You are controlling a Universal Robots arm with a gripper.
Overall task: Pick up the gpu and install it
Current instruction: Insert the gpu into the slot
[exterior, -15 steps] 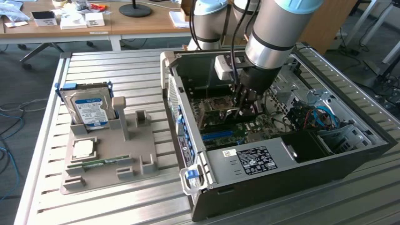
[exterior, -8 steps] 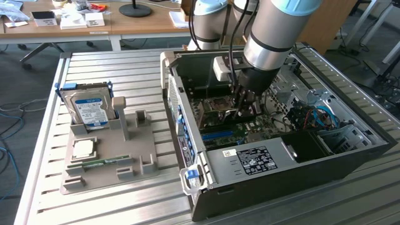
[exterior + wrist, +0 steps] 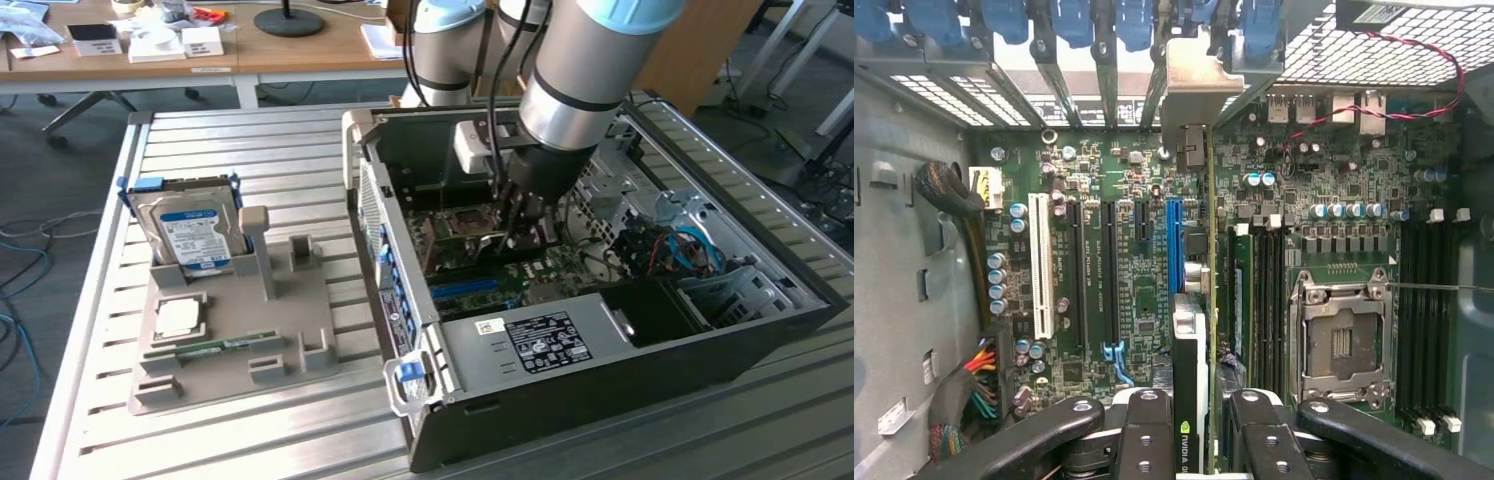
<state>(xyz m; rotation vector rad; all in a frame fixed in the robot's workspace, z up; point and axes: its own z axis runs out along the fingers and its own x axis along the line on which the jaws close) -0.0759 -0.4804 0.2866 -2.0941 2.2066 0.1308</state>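
My gripper (image 3: 1199, 445) is down inside the open computer case (image 3: 400, 300), shut on the gpu (image 3: 1210, 260). In the wrist view the gpu appears edge-on, a thin green card running away from the fingers (image 3: 1144, 440), with its black block (image 3: 1189, 400) between them. Its silver end bracket (image 3: 1199, 90) is up against the slot openings in the rear of the case. The card hangs just beside the blue expansion slot (image 3: 1174, 250) on the motherboard (image 3: 1134, 300); whether it touches the slot I cannot tell. In the exterior view the gripper (image 3: 518, 228) stands over the motherboard.
A grey parts fixture (image 3: 300, 340) lies at the exterior view's left, holding a hard drive (image 3: 198, 232), a processor (image 3: 178, 318) and a memory stick (image 3: 214, 347). Inside the case are the empty processor socket (image 3: 1339, 340), a power supply (image 3: 541, 340) and cable bundles (image 3: 974, 385).
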